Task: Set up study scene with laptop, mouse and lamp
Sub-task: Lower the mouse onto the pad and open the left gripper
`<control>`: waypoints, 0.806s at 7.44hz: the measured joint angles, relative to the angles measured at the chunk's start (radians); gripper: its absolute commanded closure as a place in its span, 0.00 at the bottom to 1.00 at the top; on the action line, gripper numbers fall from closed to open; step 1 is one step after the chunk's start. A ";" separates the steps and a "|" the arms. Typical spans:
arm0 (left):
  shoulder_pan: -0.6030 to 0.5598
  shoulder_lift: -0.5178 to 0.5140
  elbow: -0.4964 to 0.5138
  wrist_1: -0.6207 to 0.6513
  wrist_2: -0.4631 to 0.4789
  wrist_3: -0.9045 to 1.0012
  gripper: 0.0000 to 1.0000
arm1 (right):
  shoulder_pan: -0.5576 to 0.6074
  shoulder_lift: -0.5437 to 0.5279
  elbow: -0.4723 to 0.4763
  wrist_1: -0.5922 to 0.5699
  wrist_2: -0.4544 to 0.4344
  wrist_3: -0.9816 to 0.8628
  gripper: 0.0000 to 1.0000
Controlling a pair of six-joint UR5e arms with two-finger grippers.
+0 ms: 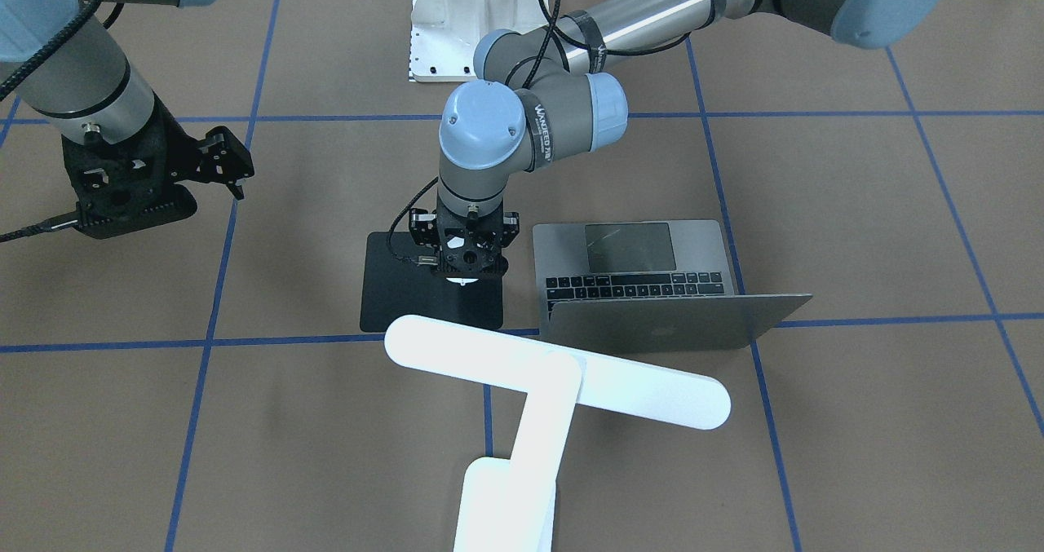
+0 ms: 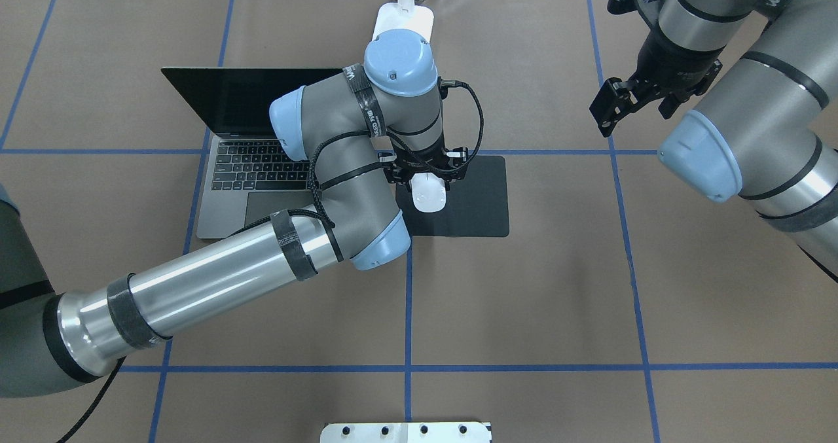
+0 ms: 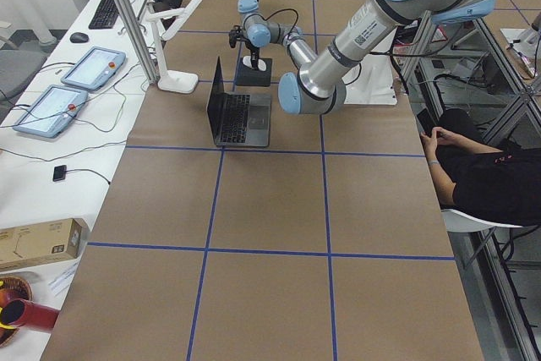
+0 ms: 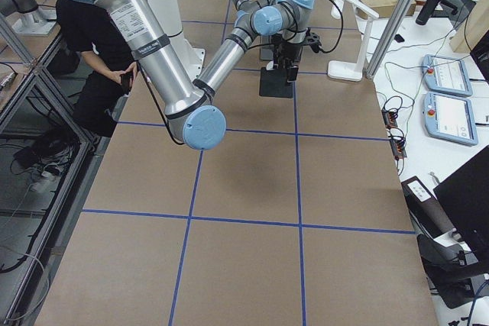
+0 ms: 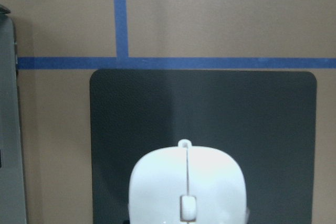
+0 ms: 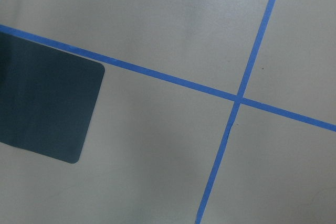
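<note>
The laptop stands open on the brown table, lid toward the lamp; it also shows in the overhead view. The white lamp stands behind it, its bar head over the laptop's lid edge. My left gripper points straight down over the black mouse pad and is shut on the white mouse, several centimetres above the pad. The left wrist view shows the mouse close up over the pad. My right gripper is open, empty and raised off to the side.
The white ribbed pedestal is bolted at the robot's edge of the table. Blue tape lines grid the brown surface. A person sits beside the table. Tablets and a keyboard lie on the side bench.
</note>
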 measured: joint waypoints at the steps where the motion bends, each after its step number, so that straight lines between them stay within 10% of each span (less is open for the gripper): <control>1: -0.006 0.000 0.009 -0.003 0.001 0.001 0.32 | 0.000 0.000 0.001 0.000 0.000 -0.001 0.00; 6: -0.011 0.001 0.050 -0.012 0.027 -0.004 0.31 | 0.000 -0.001 -0.001 0.000 -0.001 -0.004 0.00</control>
